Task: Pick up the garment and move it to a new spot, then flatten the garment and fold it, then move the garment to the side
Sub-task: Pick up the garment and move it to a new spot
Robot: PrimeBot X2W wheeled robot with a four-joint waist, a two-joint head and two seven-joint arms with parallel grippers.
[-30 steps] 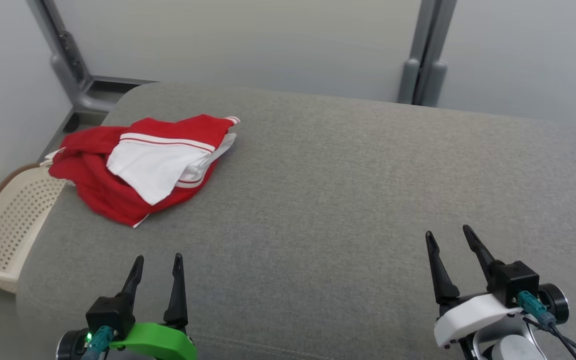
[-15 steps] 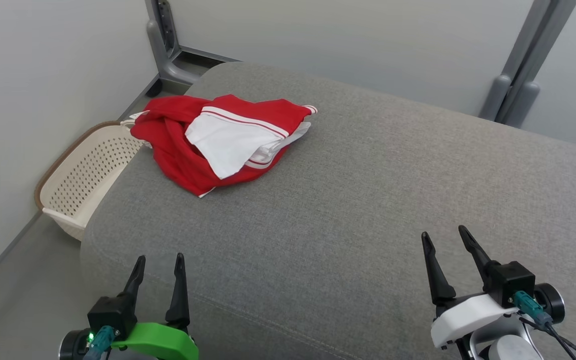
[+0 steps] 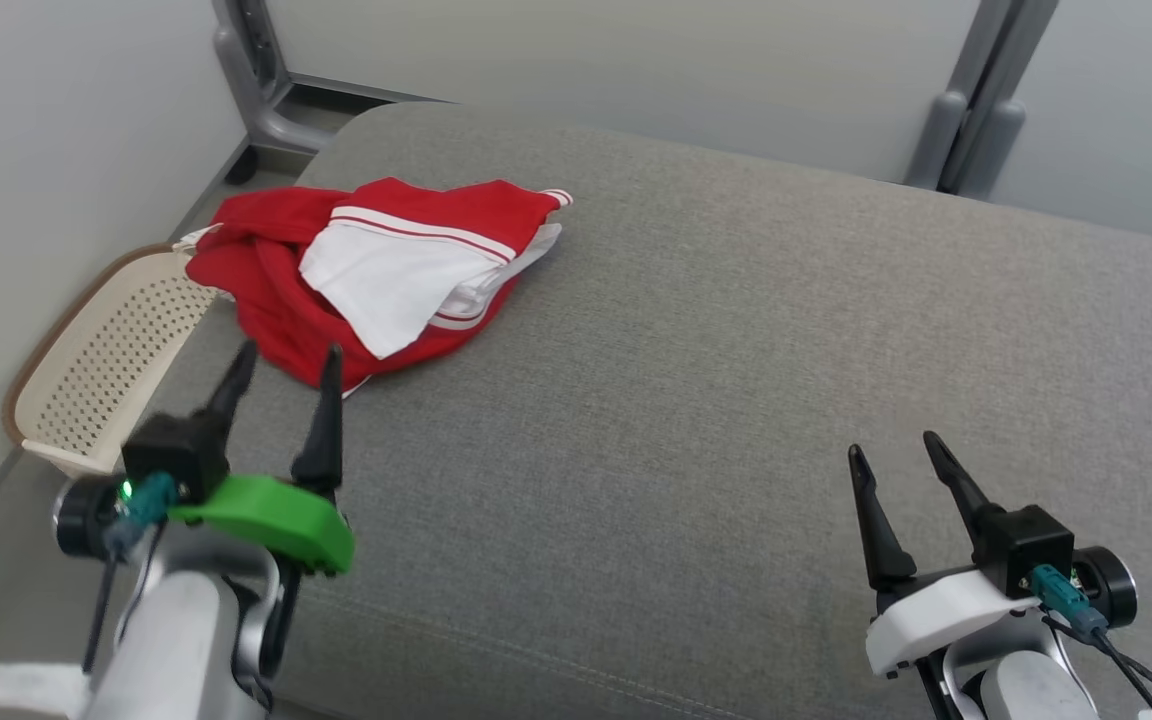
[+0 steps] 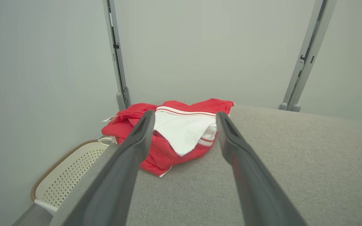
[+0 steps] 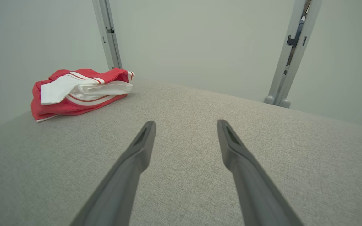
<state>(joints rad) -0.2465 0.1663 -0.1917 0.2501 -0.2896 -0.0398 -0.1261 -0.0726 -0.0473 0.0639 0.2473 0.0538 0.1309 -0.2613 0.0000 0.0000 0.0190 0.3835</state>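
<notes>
A crumpled red and white garment (image 3: 376, 275) lies near the far left corner of the grey cushioned surface (image 3: 736, 350). The left wrist view has the garment (image 4: 174, 131) straight ahead between the fingers, and the right wrist view has the garment (image 5: 77, 91) at far left. My left gripper (image 3: 286, 360) hovers open just short of the garment's near edge, with nothing between its fingers. My right gripper (image 3: 891, 450) stands open and empty over the near right part of the surface, far from the garment.
A cream perforated basket (image 3: 96, 365) sits on the floor against the surface's left edge, beside the wall. Grey frame posts (image 3: 966, 100) stand behind the far edge. The garment's near left part overhangs toward the basket.
My left gripper has risen and moved forward toward the garment, its forearm now in view. The head camera has turned, shifting the whole picture. The right gripper has moved slightly forward.
</notes>
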